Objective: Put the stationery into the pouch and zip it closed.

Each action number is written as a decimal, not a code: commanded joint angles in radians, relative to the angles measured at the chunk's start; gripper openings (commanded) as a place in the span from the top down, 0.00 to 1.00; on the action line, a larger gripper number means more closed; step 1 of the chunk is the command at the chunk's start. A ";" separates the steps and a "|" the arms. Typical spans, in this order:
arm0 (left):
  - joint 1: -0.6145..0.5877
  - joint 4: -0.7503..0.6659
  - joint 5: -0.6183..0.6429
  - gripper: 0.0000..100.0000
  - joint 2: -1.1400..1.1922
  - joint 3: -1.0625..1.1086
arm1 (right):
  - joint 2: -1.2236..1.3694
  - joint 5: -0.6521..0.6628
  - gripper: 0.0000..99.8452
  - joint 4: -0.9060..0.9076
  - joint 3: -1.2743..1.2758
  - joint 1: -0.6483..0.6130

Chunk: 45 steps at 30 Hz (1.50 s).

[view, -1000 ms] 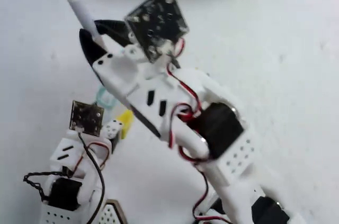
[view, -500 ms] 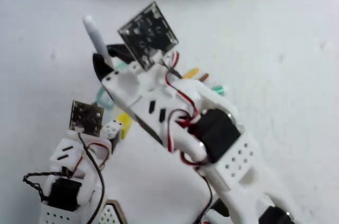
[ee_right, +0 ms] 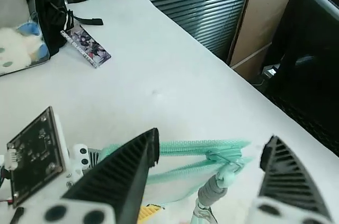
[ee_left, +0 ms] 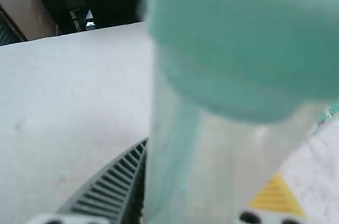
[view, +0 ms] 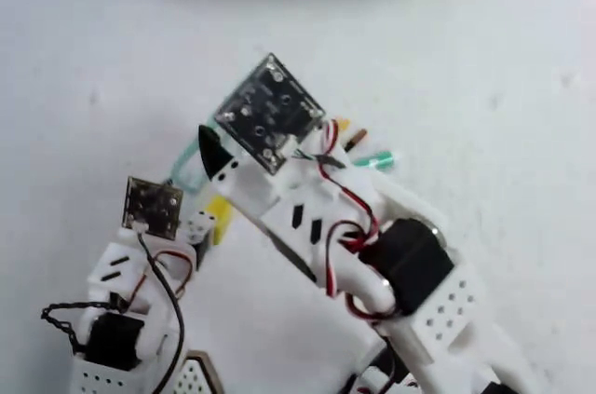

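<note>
Beside the mint-green translucent zip pouch on the white table, the high view has both arms converging. The right arm stretches low and long across the table from the near right corner, its wrist bent down so the right gripper sits at the pouch's edge, with one black finger showing past the square camera board. A few coloured pens lie on the table on the far side of that arm from the pouch, partly hidden by it. The left arm stands short and upright just beside the pouch, and the left gripper touches the pouch's near end.

Right against the pouch, the left wrist view looks into its green zip band and clear wall. Whether the left gripper is clamped on the pouch cannot be told.

Above the pouch, the right wrist view shows the right gripper spread wide, holding nothing. Its two ribbed black fingers straddle the zip line, and the zipper pull lies between them. The left arm's camera board sits just beside the pouch.
</note>
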 commanded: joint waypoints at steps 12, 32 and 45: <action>0.005 -0.012 0.011 0.76 -0.005 -0.014 | -0.035 0.015 0.74 0.061 -0.086 0.104; 0.010 -0.009 0.011 0.76 -0.005 -0.014 | 0.068 0.014 0.74 0.131 -0.104 0.481; 0.012 -0.009 0.011 0.76 -0.005 -0.014 | 0.415 -0.199 0.74 0.048 -0.109 0.506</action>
